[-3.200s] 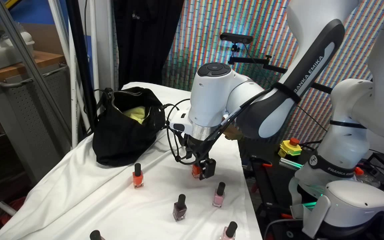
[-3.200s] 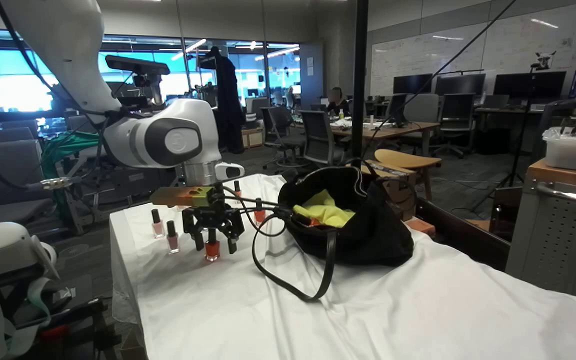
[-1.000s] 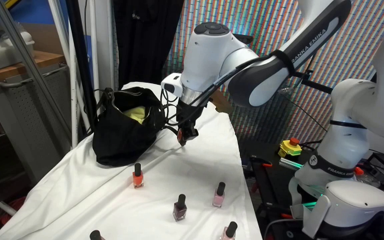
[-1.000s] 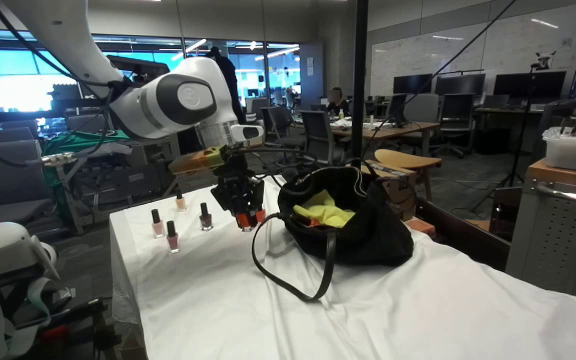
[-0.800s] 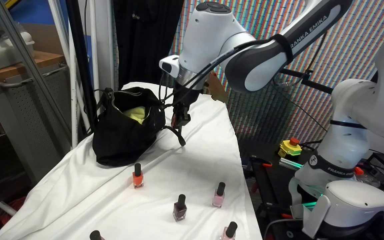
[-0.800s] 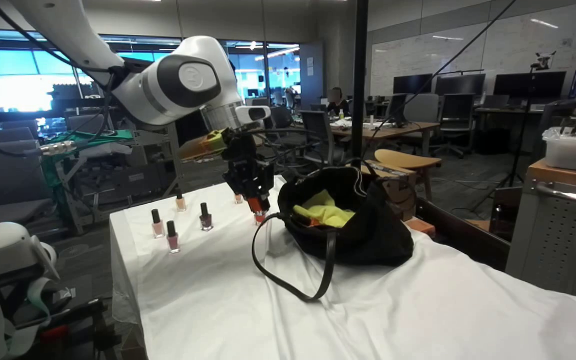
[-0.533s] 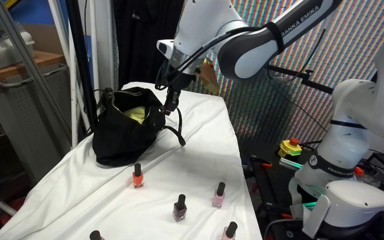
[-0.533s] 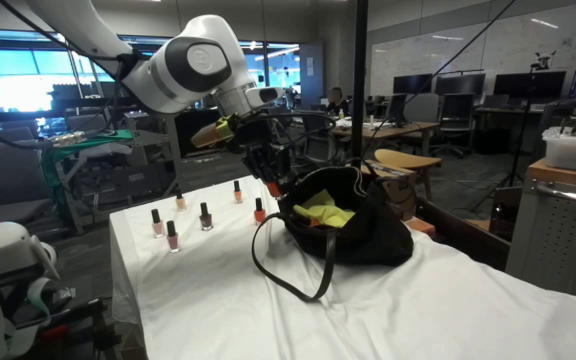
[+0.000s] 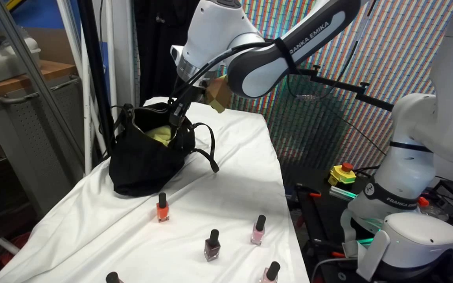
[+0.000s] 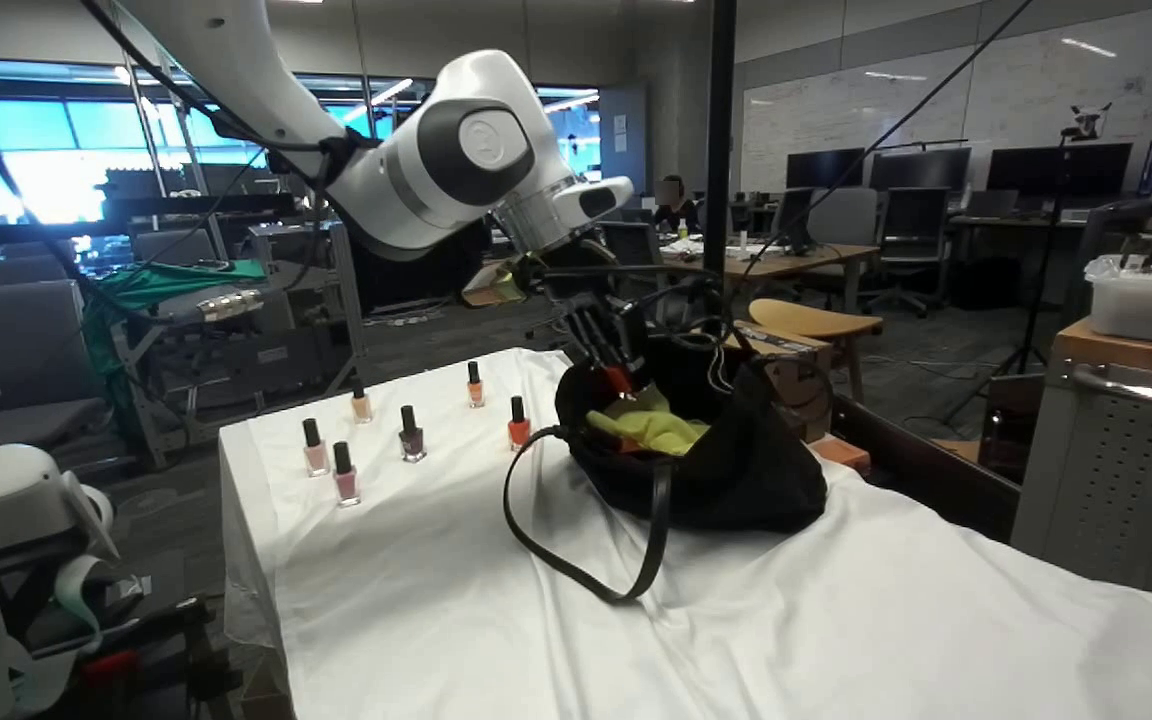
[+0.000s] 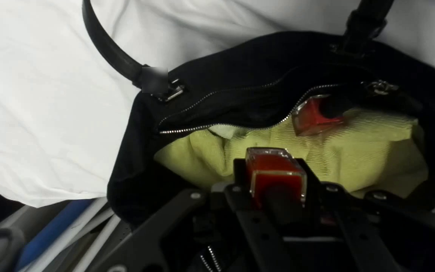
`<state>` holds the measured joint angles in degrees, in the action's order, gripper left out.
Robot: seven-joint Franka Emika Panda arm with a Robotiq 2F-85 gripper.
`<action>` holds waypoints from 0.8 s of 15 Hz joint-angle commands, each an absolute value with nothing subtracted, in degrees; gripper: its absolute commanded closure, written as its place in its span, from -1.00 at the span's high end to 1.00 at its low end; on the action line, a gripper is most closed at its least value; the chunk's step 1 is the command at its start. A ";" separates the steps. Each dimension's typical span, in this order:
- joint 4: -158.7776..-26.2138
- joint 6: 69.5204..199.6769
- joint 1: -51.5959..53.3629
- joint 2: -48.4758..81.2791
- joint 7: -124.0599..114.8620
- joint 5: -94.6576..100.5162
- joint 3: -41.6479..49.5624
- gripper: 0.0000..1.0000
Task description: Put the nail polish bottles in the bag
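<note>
Surface is a rumpled white cloth (image 10: 416,620), with an office room (image 10: 671,100) behind: wide whiteboard (image 10: 836,120), dark chairs (image 10: 921,215). The black two-finger gripper (image 11: 272,169) is pinching a black-capped, square-sided red glass nail polish bottle (image 11: 276,173) at the mouth of the slouchy black fabric bag (image 9: 144,173). Bottle's long axis runs along the fingers (image 11: 257,245), tilted, base down toward the yellow-green fabric (image 11: 353,162), cap up. Another red bottle (image 11: 312,117) lies in there; six others (image 10: 413,445) stand upright on the cloth.

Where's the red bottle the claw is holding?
In the wrist view, the held red bottle is right of centre, pinched in the claw at the open mouth of the bag, to the lower left of another red bottle lying inside.
</note>
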<state>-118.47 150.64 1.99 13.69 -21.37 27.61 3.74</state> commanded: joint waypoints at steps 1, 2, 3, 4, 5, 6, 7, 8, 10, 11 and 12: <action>-110.73 151.47 4.64 20.76 -27.32 30.33 7.60 -0.67; -109.65 151.12 5.13 21.93 -27.70 30.00 8.27 -0.58; -108.70 150.74 5.52 22.81 -27.72 29.38 8.84 0.32; -108.11 150.70 5.83 23.54 -27.52 28.80 9.27 0.34; -107.84 150.44 5.90 23.83 -26.68 28.05 9.38 0.43; -107.53 150.30 6.29 24.25 -26.67 28.08 9.76 0.57; -107.67 150.22 6.40 24.14 -26.18 27.95 9.90 0.69; -108.03 150.18 6.61 23.75 -26.16 28.05 10.14 0.85; -109.06 150.03 6.80 22.83 -25.74 27.94 10.27 0.98; -110.10 149.84 6.80 21.86 -25.16 27.89 10.19 1.00; -111.20 149.46 6.87 20.85 -24.78 28.02 10.14 1.00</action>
<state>-109.57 150.57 5.58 23.33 -26.04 28.52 9.04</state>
